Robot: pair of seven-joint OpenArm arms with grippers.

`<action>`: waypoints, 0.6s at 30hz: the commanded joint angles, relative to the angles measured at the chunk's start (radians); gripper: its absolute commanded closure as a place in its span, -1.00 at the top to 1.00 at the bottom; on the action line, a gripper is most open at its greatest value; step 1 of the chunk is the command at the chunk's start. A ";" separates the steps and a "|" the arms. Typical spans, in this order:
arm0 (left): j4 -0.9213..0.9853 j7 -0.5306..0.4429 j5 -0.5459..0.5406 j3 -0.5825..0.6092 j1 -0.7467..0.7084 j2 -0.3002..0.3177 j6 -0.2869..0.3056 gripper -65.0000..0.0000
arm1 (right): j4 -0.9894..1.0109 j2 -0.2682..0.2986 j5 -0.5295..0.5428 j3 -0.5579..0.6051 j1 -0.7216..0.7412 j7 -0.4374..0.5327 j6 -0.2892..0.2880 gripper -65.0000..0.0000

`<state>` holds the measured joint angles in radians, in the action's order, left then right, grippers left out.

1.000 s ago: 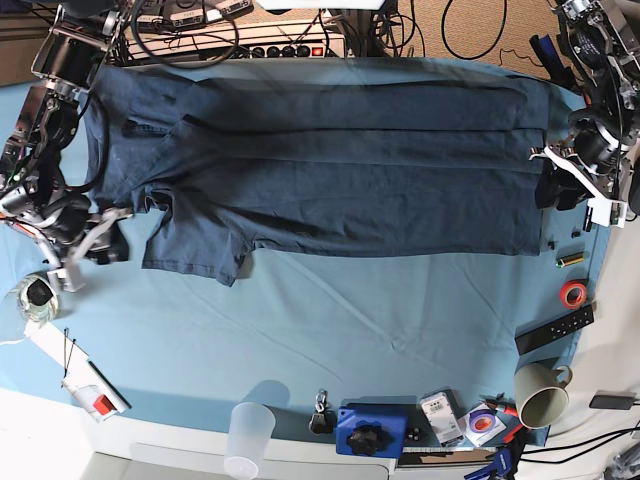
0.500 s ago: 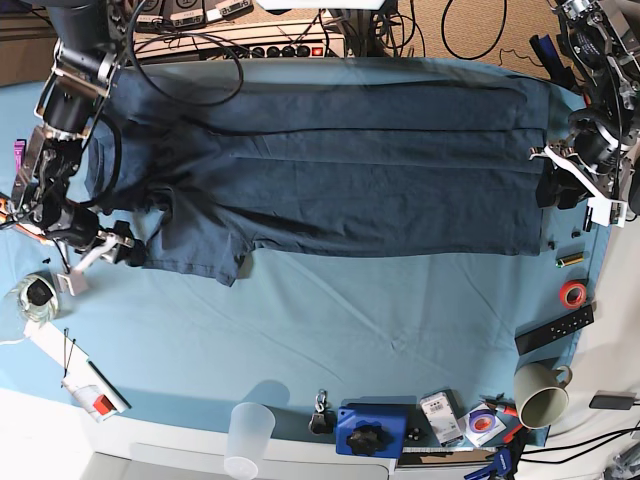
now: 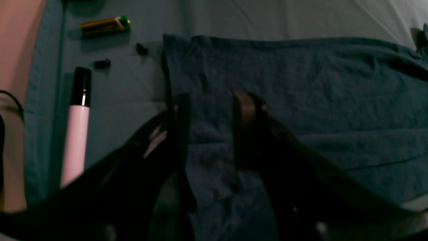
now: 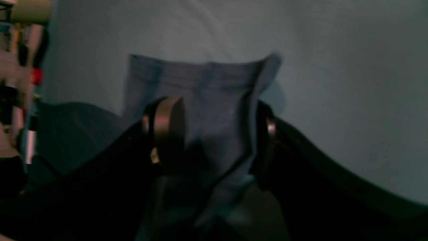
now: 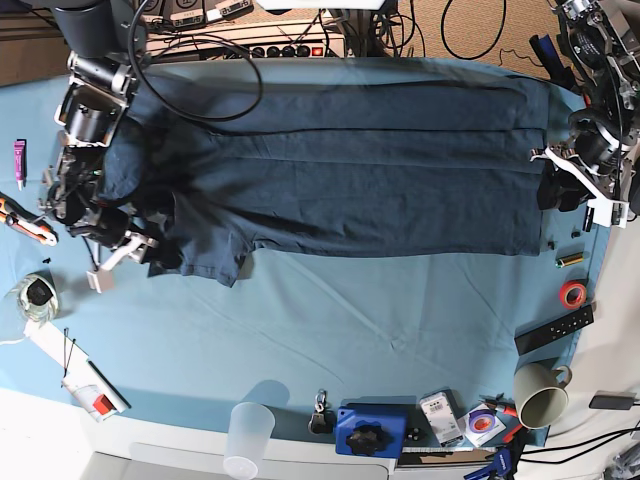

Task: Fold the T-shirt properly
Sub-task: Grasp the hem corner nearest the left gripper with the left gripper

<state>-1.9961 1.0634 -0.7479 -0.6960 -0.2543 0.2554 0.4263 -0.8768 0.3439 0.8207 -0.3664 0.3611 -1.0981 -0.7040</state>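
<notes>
The T-shirt (image 5: 340, 165) is spread flat across the far half of the teal table cloth (image 5: 350, 330), its hem lying at the base view's right edge and a sleeve (image 5: 200, 255) folded toward the near left. Long creases are seen running along the body of the garment. Along the near edge of the cloth a clear plastic cup (image 5: 249, 428), a blue block (image 5: 372, 430), a beige mug (image 5: 542, 393) and a black remote (image 5: 555, 329) are set, with a red tape roll (image 5: 573, 293) close by. A power strip (image 5: 290, 47) and cables are ranged behind the far edge.

The right gripper (image 4: 210, 134) is lowered at the sleeve, and a raised fold of navy fabric is seen between its spread fingers (image 4: 167, 124); whether the cloth is pinched cannot be told. In the base view this arm is bent down over the shirt's left end.

The left gripper (image 3: 209, 130) is held over the hem corner, its jaws parted with fabric between and beneath them, one finger (image 3: 245, 113) resting over the shirt. A pink marker (image 3: 76, 127) and a small battery (image 3: 103, 25) are seen lying on the cloth beside the hem
</notes>
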 commanded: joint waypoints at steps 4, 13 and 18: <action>-0.014 -0.026 -0.013 -0.005 0.005 0.013 0.001 -0.32 | -0.005 -0.005 -0.039 0.001 0.013 -0.028 0.013 -0.09; 0.126 -0.051 0.072 0.107 0.124 0.034 0.043 -0.32 | -0.005 0.003 -0.062 0.000 0.013 -0.040 0.013 -0.09; 0.293 0.000 0.128 0.183 0.263 0.083 0.043 -0.32 | -0.005 0.003 -0.062 0.000 0.013 -0.054 0.013 -0.09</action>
<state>-1.6878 1.0775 -0.6102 -0.5079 -0.0036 0.3233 0.4656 -0.8772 0.3321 0.8051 -0.3676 0.3660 -1.1065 -0.7033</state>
